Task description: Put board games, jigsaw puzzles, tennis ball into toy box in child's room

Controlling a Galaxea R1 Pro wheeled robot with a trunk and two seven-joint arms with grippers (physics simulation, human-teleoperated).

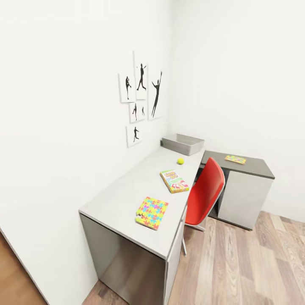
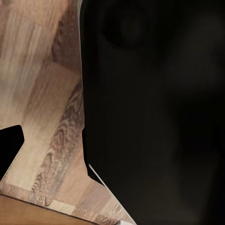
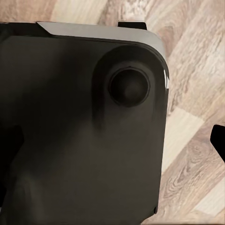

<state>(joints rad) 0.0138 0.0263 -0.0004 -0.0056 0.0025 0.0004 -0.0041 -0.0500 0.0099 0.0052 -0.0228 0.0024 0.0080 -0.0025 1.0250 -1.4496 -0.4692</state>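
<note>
Long light-grey table (image 1: 127, 192) along left wall w/ lower dark-grey wing at far right. Grey open toy box (image 1: 183, 144) sits at far corner, tennis ball (image 1: 180, 161) just in front of it, then flat yellow/green/red board game (image 1: 174, 181) mid-table, multicolour jigsaw puzzle (image 1: 152, 212) flat near the near end. 2nd jigsaw puzzle (image 1: 235, 159) lies flat on the dark wing.

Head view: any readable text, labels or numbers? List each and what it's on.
board game: printed lettering on the lid, too small and blurred to read.
jigsaw puzzle: coloured pieces, no text.
second jigsaw puzzle on the lower wing: none legible.
wall prints: black athlete silhouettes, no words.
toy box: unmarked.
</note>
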